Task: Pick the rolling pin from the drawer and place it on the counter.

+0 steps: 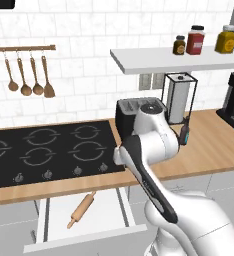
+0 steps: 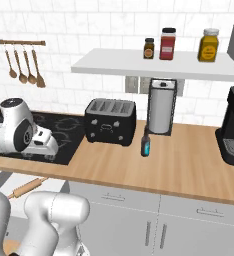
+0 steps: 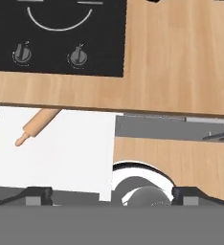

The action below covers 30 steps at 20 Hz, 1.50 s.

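**One rolling pin lying in the open drawer**

One rolling pin (image 1: 82,209) lies diagonally on the pale bottom of the pulled-out drawer (image 1: 125,210), partly tucked under the wooden front edge of the tabletop (image 1: 214,145). The tool (image 3: 112,195) hangs above the drawer's right side, apart from the pin; its dark fingertips (image 3: 37,195) stand wide apart with nothing between them, though only their ends seem to show. On the tabletop behind stand a black toaster (image 2: 110,121), a paper towel holder (image 2: 161,106) and a small dark bottle (image 2: 146,142).
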### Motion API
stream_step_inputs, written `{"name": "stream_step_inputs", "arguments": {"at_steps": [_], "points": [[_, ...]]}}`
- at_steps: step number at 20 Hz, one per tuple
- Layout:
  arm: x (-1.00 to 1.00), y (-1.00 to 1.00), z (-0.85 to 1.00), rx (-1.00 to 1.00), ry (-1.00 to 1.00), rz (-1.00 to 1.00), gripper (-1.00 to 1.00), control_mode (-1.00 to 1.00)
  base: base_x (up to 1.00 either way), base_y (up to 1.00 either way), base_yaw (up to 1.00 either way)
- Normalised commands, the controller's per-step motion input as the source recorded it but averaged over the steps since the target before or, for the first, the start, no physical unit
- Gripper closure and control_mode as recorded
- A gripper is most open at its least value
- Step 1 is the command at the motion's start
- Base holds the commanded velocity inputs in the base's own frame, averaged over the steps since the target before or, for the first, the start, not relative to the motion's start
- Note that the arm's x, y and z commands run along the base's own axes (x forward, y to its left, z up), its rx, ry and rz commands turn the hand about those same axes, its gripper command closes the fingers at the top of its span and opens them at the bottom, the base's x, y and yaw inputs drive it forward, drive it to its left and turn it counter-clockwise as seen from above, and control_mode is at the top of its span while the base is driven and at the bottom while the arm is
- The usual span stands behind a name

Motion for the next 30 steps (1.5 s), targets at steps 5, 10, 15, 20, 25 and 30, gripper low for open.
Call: {"name": "stream_step_inputs", "arguments": {"at_steps": [5,10,15,20,25,30], "points": [[-0.03,0.14,-0.33,0.00,0.00,0.00,-1.00,-1.00,0.00,0.00,0.00],[0.00,0.09,-0.29,0.00,0.00,0.00,-1.00,-1.00,0.00,0.00,0.00],[0.00,0.27,-0.28,0.00,0.01,0.00,-1.00,-1.00,0.00,0.00,0.00],[0.00,0.44,-0.30,0.00,0.08,0.00,-1.00,-1.00,0.00,0.00,0.00],[0.00,0.55,-0.36,-0.03,0.13,0.00,-1.00,-1.00,0.00,0.00,0.00],[0.05,0.60,-0.38,-0.04,0.14,0.00,-1.00,-1.00,0.00,0.00,0.00]]}}
